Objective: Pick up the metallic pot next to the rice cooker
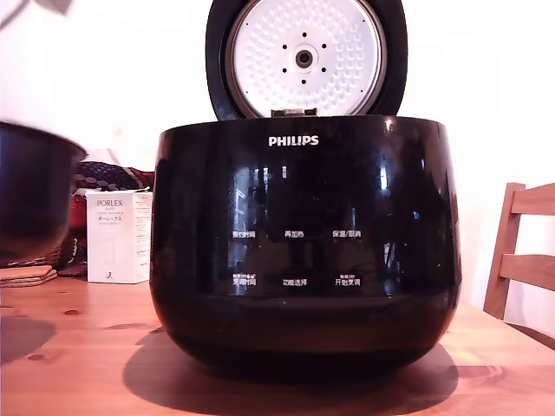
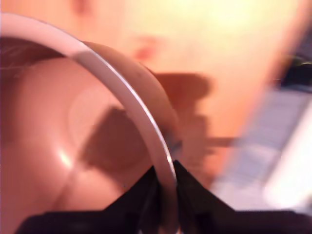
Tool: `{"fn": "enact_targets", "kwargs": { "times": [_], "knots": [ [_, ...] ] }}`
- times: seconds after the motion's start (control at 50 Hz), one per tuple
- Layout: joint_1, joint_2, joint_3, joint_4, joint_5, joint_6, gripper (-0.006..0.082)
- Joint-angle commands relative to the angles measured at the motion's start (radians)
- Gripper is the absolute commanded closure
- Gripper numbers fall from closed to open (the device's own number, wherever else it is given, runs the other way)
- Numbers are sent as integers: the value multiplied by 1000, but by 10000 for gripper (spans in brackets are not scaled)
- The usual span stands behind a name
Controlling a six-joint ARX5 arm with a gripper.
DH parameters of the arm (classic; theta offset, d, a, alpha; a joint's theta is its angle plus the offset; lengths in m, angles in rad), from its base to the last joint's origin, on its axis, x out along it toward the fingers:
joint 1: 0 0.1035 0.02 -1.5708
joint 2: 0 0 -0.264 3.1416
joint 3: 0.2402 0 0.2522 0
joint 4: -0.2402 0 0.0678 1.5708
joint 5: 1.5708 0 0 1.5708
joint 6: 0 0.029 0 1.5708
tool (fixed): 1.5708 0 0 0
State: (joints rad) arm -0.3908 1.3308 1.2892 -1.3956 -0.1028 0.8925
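A: What sits closest to the wrist camera?

B: The gripper [image 2: 166, 181], its 2 dark fingers [image 2: 139, 195] pinched on the pale rim of the metallic pot [image 2: 58, 146], 1 finger inside the wall and 1 outside.

A: And the pot in the exterior view?

B: At 9 o'clock, cut off by the frame edge, its base clear of the wooden table [image 1: 78, 347]. The rice cooker [image 1: 303, 251] fills the centre, lid up at 12 o'clock. A white PORLEX box [image 1: 119, 236] stands between them, farther back.
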Motion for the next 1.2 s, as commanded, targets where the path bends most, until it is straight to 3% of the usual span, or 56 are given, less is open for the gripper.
{"fn": "enact_targets", "kwargs": {
  "times": [0.0,0.4,0.82,1.18],
  "knots": [
    [-10,-35,94,36,4,-34,791],
    [-120,-35,299,31,32,-136,791],
    [-245,-35,308,31,32,-186,791],
    [-257,-35,308,31,23,-185,791]
  ]
}}
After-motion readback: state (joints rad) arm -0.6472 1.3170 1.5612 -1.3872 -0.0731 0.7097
